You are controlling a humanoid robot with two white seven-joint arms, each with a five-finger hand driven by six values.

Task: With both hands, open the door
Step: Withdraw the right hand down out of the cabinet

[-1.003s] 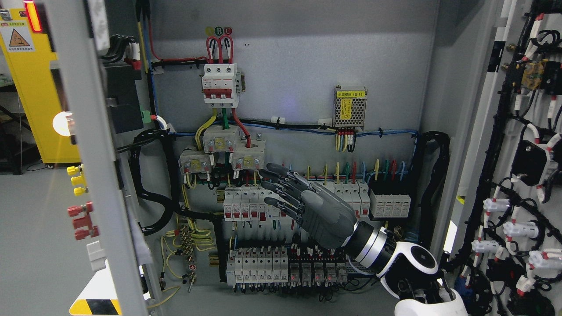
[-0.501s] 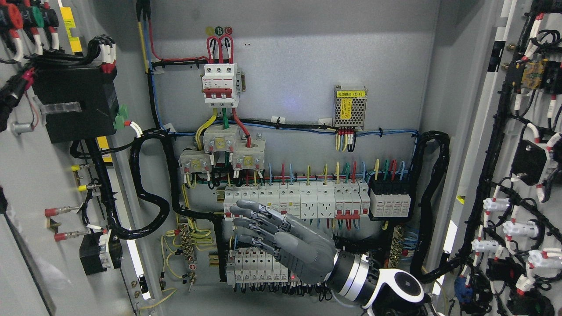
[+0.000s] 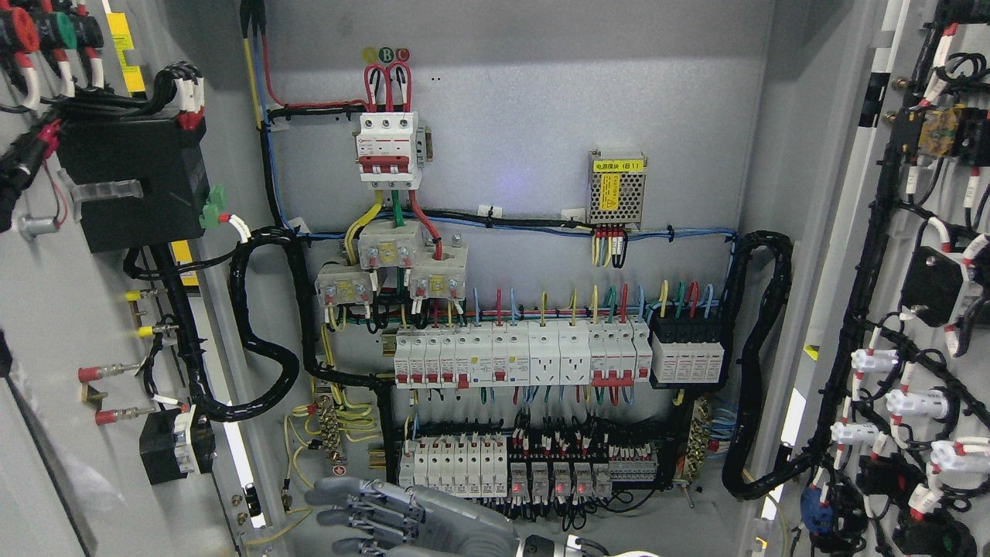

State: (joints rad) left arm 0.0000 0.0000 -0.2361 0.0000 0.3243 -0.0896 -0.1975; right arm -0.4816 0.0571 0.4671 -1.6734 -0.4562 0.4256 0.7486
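Observation:
The electrical cabinet stands open. Its left door is swung wide, and its inner face shows a black box and wiring. The right door is also swung out, its inside lined with cable looms and white connectors. My right hand shows low at the bottom edge. Its grey fingers are spread and point left, holding nothing, in front of the lowest breaker row. It touches neither door. The left hand is out of view.
Inside the cabinet are a red-and-white main breaker, a meshed power supply, two rows of breakers and thick black cable bundles along both sides. The hand is close to the lower wiring.
The left door went from edge-on to fully open a second ago and has stayed so. My right hand dropped down and to the left, from the upper breaker row to the bottom edge.

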